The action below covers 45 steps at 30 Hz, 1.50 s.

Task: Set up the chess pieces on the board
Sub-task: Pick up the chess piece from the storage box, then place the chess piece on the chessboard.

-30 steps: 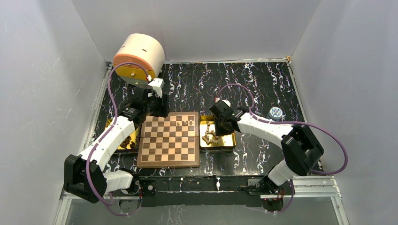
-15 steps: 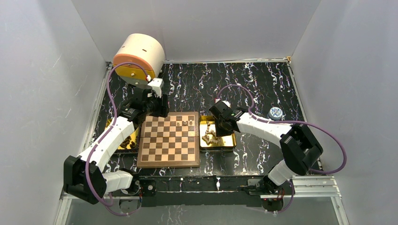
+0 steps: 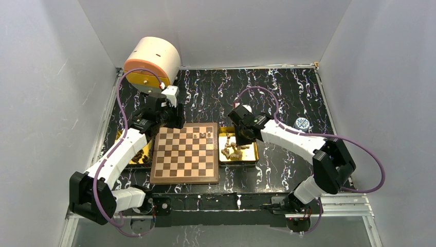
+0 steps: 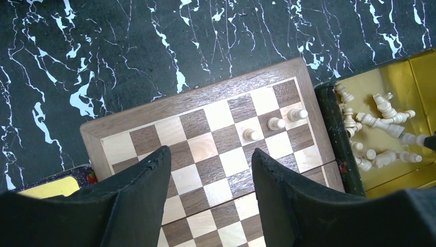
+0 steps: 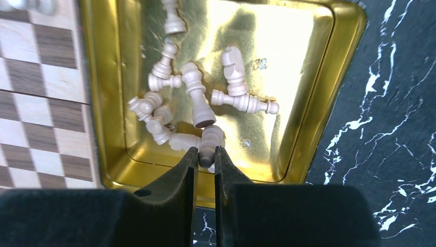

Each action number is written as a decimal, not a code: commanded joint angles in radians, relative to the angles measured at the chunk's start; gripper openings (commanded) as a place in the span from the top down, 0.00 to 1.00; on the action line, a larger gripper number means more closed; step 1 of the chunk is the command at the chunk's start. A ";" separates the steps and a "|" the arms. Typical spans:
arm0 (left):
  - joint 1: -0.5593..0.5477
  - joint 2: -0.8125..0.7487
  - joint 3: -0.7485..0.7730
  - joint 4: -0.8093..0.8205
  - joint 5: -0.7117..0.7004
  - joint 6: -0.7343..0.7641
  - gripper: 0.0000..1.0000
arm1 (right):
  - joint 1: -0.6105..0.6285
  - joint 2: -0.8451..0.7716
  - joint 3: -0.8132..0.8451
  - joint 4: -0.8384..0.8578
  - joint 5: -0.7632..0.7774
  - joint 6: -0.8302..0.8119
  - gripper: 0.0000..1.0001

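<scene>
Evidently my right gripper (image 5: 205, 156) had pinched only the end of a pale piece (image 5: 211, 136) lying in the gold tray (image 5: 329, 77). I judged that so shallow a hold could let it slip or drag its neighbours. My left gripper (image 4: 211, 154) hung open and empty over the board (image 4: 154, 110).

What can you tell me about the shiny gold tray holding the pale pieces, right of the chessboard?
The gold tray is a shallow rectangular tin, mirror-shiny like metal, with rounded corners and a raised rim. It lies flat on the black marbled table, beside the board. Pale chess pieces lie tumbled inside; the right gripper reaches in, shut on one.
</scene>
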 commanded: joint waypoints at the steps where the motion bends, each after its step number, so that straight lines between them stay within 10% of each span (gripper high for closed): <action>1: 0.000 -0.038 -0.002 0.003 -0.021 0.004 0.43 | 0.006 -0.050 0.087 -0.056 0.048 -0.010 0.82; 25: 0.000 -0.030 -0.048 0.208 0.318 -0.269 0.46 | 0.006 -0.134 0.172 -0.010 0.004 -0.094 0.82; 45: 0.001 -0.334 -0.028 -0.066 -0.559 -0.153 0.41 | 0.139 0.275 0.534 0.095 -0.056 -0.117 0.79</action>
